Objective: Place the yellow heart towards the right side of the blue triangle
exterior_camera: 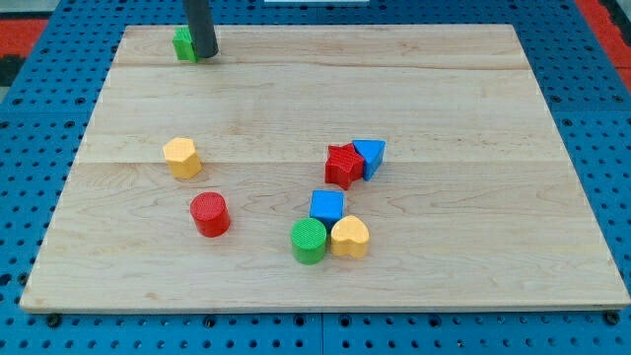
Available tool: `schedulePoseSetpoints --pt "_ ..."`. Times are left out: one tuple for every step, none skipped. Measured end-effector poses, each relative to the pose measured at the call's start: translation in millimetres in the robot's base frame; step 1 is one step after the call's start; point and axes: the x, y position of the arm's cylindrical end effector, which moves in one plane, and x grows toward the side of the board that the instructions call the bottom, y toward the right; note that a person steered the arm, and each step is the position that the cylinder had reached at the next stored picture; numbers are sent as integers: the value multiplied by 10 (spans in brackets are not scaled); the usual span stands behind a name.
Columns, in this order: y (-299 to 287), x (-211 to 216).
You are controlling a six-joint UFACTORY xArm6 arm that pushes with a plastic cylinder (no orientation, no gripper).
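Sitting near the view's bottom, slightly right of centre, the yellow heart [350, 237] is being seen well apart from the tip [204, 55], which is resting at the view's top left on the wooden surface [473, 108]. No pincer is being carried by this arm, just a straight dark rod, so an apart/together state isn't applicable. The tip is being shown just beside a green block [183, 44], touching or nearly so on that block's right; exact shape of that block can't be made out, as it's partly hidden by the rod.

The heart is being pressed against a green cylinder [309, 241] on its left, w/ a blue cube [326, 206] just above both, touching or nearly touching. The blue triangle [370, 156] is lying further up & a bit to the right, touching a red star-like block [344, 165] on its left. The triangle's right side is being left open, w/ bare wood reaching toward the surface's right edge.

A yellow hexagon-ish block [182, 157] and a red cylinder [209, 214] are sitting apart at the view's left-centre. The heart is lying near the bottom edge; bare wood is being seen to its right too.
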Motion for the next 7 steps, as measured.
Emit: schedulePoseSetpoints --pt "701 150" --pt "1850 266" --pt "2753 1309" --pt "3421 2593" --pt "3336 3702" --pt "2773 3632" --pt "2167 3494"
